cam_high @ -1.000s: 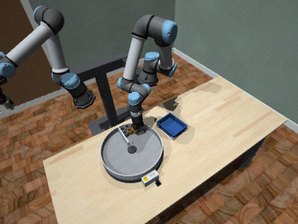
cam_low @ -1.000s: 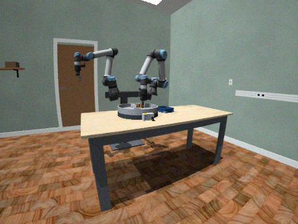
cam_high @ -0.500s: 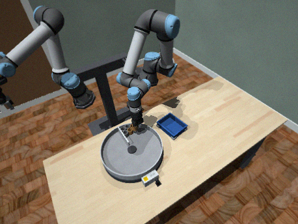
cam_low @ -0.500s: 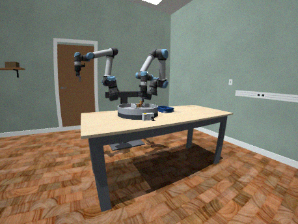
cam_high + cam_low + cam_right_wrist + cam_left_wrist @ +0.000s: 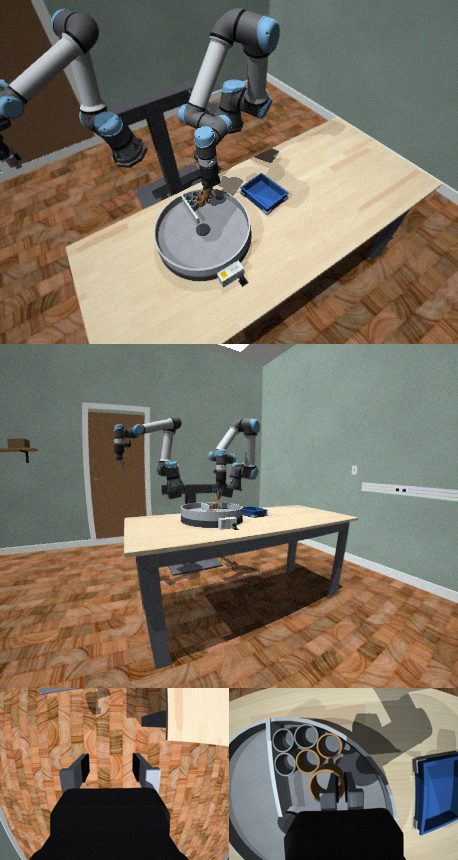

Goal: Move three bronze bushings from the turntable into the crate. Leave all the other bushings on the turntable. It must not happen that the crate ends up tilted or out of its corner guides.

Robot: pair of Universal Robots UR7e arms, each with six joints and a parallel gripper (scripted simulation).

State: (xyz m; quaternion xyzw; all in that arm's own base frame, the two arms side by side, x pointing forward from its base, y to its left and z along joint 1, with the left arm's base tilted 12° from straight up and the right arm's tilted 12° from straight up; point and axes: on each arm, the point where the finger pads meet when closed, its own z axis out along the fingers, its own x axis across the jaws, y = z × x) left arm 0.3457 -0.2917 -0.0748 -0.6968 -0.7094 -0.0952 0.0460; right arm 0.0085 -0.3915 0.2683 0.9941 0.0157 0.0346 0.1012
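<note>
My left gripper (image 5: 341,781) (image 5: 207,189) is shut on the wall of a bronze bushing (image 5: 335,768), one finger inside it and one outside. The bushing is raised above the turntable (image 5: 251,780) (image 5: 190,250) (image 5: 205,515). Two more bronze bushings (image 5: 301,762) (image 5: 321,745) and three grey bushings (image 5: 277,741) (image 5: 299,736) (image 5: 279,764) stand upright on the turntable. The blue crate (image 5: 438,791) (image 5: 263,192) (image 5: 254,511) is empty where its inside shows and looks level between its visible corner guides (image 5: 415,767) (image 5: 415,823). My right gripper (image 5: 110,762) is open and empty, over the floor away from the table.
A pale divider bar (image 5: 274,780) (image 5: 190,209) stands beside the grey bushings. The turntable's raised rim (image 5: 392,800) lies between the held bushing and the crate. A small grey box with a yellow patch (image 5: 230,273) (image 5: 227,522) sits at the turntable's front.
</note>
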